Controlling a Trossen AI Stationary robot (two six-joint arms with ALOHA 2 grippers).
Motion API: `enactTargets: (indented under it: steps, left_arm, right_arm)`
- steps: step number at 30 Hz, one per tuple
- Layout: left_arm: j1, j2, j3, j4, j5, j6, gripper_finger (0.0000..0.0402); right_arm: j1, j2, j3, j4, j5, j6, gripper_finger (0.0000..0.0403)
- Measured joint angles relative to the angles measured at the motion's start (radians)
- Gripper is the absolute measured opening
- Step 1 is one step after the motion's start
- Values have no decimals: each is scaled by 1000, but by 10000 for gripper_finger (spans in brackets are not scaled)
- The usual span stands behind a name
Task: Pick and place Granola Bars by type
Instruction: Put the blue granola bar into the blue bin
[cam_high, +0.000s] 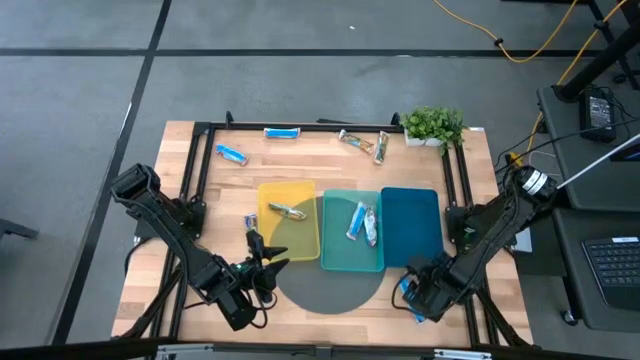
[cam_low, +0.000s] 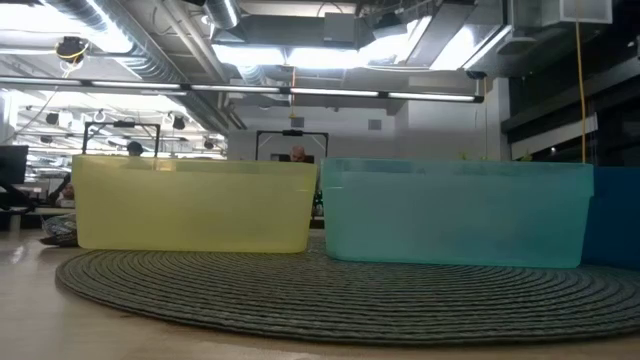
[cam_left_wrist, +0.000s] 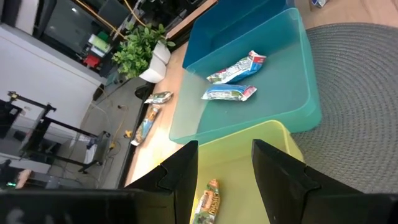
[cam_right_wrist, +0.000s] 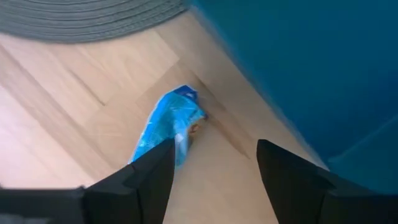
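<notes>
- The right gripper hangs low over the wooden tabletop just off the near corner of the dark blue tray; its fingers stand apart with nothing between them, and a bright blue bar lies just ahead, close to one fingertip
- The left gripper, fingers apart and empty, is by the yellow tray, where one tan bar lies
- Two blue-and-white bars lie in the teal tray; two blue bars and two more bars lie loose along the far edge, near a potted plant
- Wrapper printing is too small to read
- A round grey woven mat lies under the trays; beyond is an open office with ceiling lights
</notes>
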Motion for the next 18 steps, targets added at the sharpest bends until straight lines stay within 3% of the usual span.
enactTargets:
  steps: [9,18]
  left_arm:
    - [0,0,0,0,37,-36,143]
    - [0,0,0,-1,52,-26,143]
  right_arm:
    - [28,7,0,46,-51,-3,238]
    - [32,61,0,132,-51,-2,331]
